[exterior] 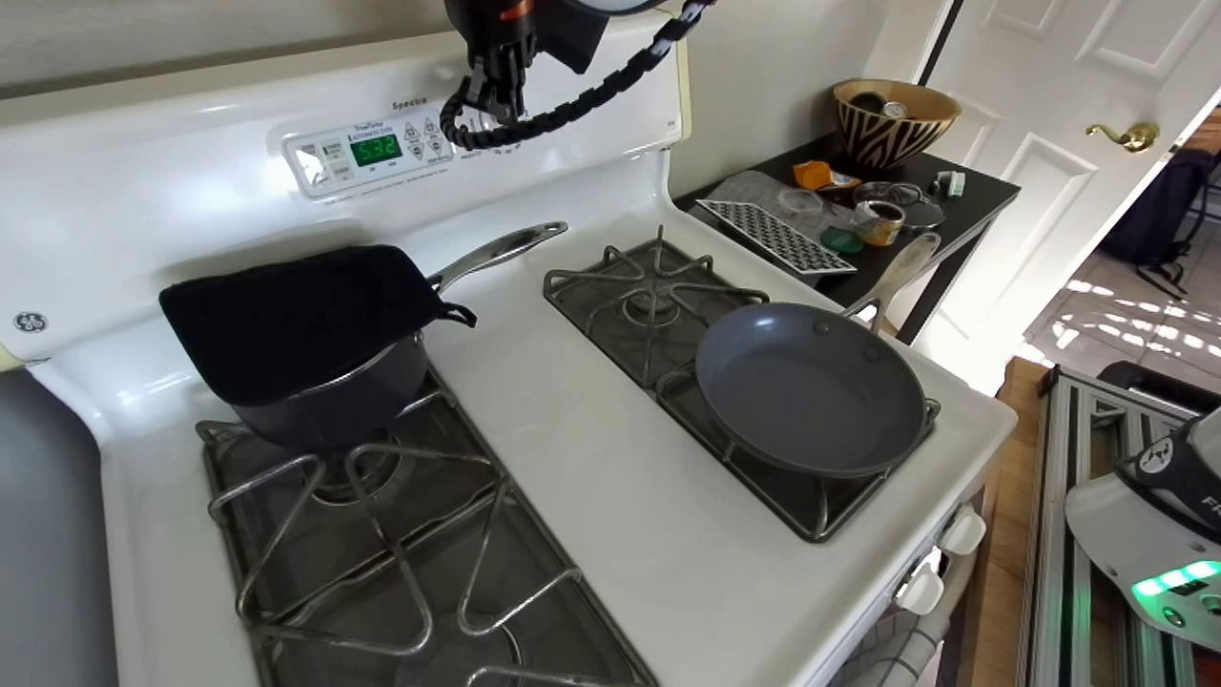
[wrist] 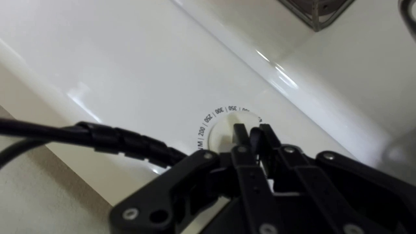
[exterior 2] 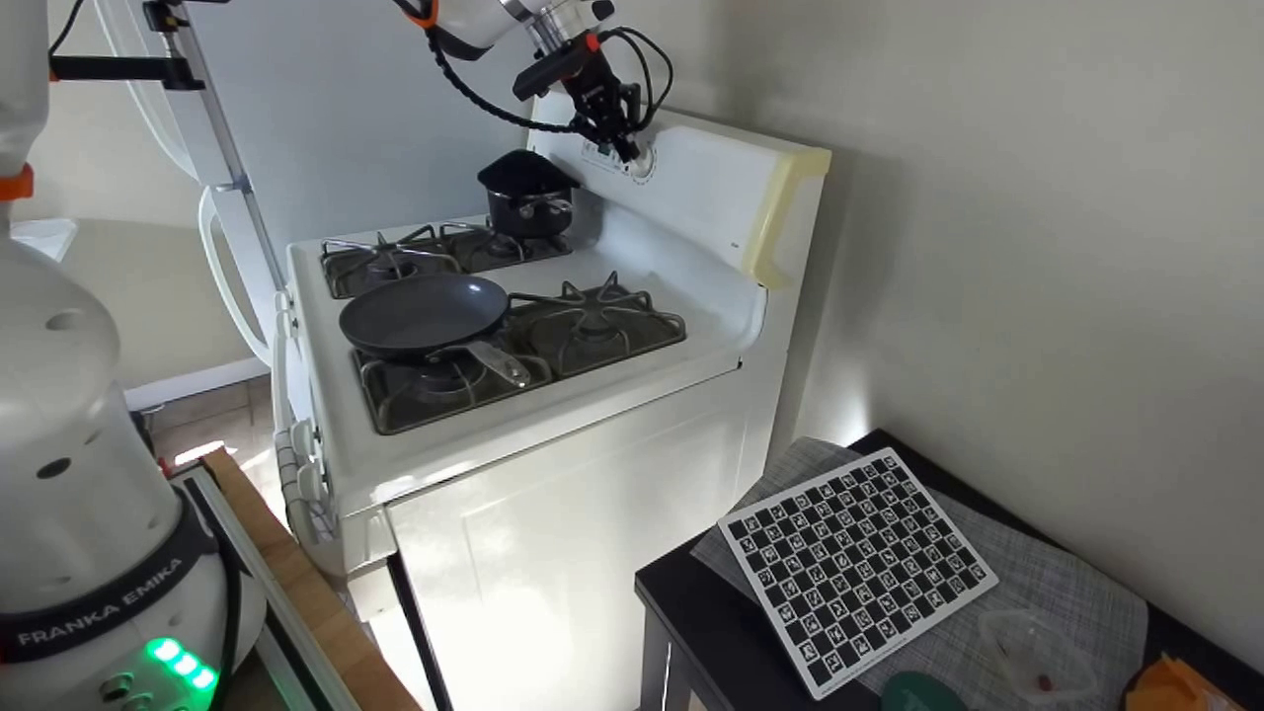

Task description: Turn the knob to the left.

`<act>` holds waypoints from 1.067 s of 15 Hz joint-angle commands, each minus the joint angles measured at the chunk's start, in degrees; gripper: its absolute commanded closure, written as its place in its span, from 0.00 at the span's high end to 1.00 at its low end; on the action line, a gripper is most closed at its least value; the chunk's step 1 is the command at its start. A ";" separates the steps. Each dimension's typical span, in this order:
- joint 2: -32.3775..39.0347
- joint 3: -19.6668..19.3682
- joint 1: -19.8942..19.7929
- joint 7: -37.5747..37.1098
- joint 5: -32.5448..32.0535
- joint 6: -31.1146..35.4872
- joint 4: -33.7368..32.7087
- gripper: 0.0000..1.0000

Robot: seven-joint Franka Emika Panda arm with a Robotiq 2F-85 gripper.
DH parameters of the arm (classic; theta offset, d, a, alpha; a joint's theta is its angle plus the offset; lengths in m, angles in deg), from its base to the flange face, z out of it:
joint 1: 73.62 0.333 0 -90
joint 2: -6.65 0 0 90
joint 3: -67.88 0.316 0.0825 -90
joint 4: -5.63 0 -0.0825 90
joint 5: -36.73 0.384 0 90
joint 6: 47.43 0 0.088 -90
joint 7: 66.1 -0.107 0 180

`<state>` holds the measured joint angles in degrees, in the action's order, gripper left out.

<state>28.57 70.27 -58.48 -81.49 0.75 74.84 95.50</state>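
The round white oven knob [wrist: 220,131] shows in the wrist view with temperature numbers around it. Its raised grip has an end near the 350 mark. In an exterior view the knob [exterior 2: 644,164] is on the stove's back panel, just beside the fingertips. My gripper [wrist: 253,127] has its narrow fingertips over the knob, covering its centre and lower right side. A small gap and a dark rounded part show between the fingers. I cannot tell whether the grip is between them. The gripper [exterior: 504,107] largely hides the knob in an exterior view.
The white back panel [exterior: 582,124] carries a green display [exterior: 376,150] beside the gripper. A pot [exterior: 334,391] with a black cloth over it and a grey frying pan [exterior: 811,386] stand on the burners. My wrist cable [exterior: 610,86] hangs close to the panel.
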 commanded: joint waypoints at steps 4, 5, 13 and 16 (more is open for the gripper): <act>0.85 0.06 0.08 1.55 -0.36 -0.65 -0.33 0.01; 0.95 0.04 0.14 2.32 -0.59 -1.29 -0.51 0.01; 2.59 -0.04 1.07 10.18 -3.13 -6.77 -2.79 0.01; 3.60 0.06 1.65 12.00 -5.57 -8.00 -3.87 0.01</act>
<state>30.28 70.55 -57.39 -71.49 -2.01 70.36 92.82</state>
